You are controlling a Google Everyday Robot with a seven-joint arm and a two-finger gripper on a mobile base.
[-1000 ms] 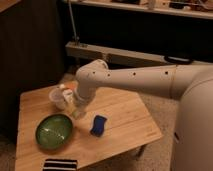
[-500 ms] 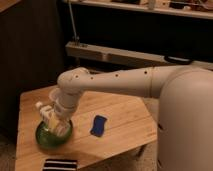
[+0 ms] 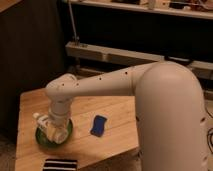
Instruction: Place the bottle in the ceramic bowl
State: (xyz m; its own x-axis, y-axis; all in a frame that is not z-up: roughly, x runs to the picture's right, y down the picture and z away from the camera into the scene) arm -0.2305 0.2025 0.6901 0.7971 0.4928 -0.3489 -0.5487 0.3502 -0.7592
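One arm dominates the single camera view, reaching down from the robot's white body to the near-left part of a wooden table (image 3: 120, 112). Its gripper (image 3: 56, 131) now hangs directly over the ceramic bowl (image 3: 41, 137), well above the green rim. Half a second ago it was nearing the bowl from the clear cup's side; a second ago it was farther back toward the middle of the table. The bottle (image 3: 42, 120) shows as a whitish shape beside the wrist, above the bowl's left half, apparently carried there by the gripper. Whether the claw is clamped on it or has parted cannot be told. The arm hides the cup. A blue sponge (image 3: 99, 125) lies apart to the right, untouched, and a striped black-and-white card (image 3: 60, 164) sits at the table's front edge. Judging by position, the carry looks finished, but whether the release has begun is unclear.
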